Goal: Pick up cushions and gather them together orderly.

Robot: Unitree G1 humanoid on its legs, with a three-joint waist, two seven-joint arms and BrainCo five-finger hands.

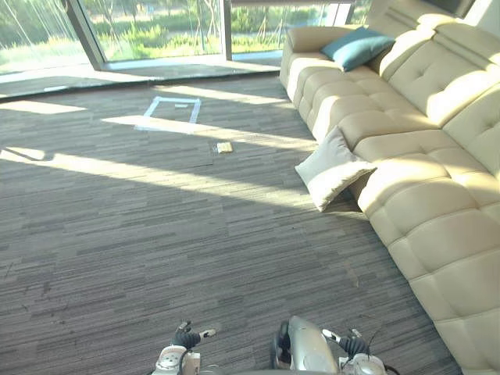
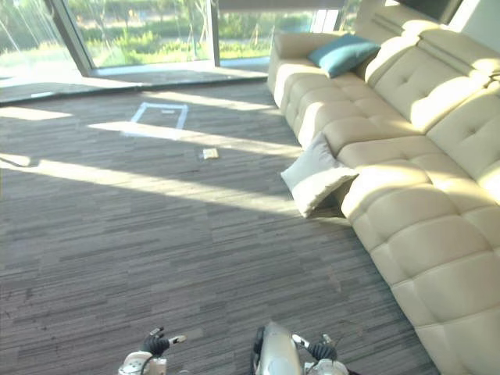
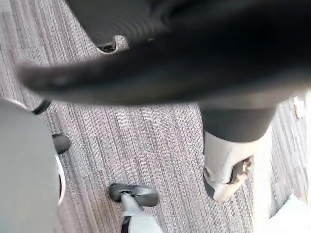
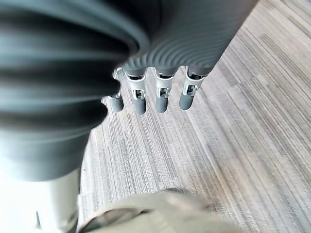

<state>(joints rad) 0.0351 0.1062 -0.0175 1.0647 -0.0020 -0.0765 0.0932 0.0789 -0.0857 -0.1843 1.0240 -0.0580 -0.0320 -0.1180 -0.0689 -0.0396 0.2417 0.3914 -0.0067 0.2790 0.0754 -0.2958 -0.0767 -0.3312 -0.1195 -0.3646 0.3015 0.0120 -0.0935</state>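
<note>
A cream cushion (image 1: 332, 168) stands on the carpet, leaning against the front of the cream sofa (image 1: 422, 156). A teal cushion (image 1: 355, 47) lies on the sofa's far end by the armrest. Both my hands hang low at the near edge, well short of either cushion. My left hand (image 1: 186, 338) holds nothing, and its thumb (image 3: 133, 194) sticks out straight over the carpet. My right hand (image 1: 353, 344) is open, its fingers (image 4: 163, 94) hanging straight in a row above bare carpet.
The long sofa runs along the right side. Grey striped carpet (image 1: 156, 234) spreads to the left and ahead. A small tan object (image 1: 225, 147) and a white tape rectangle (image 1: 173, 109) lie on the floor farther out. Glass walls (image 1: 156, 31) close the far end.
</note>
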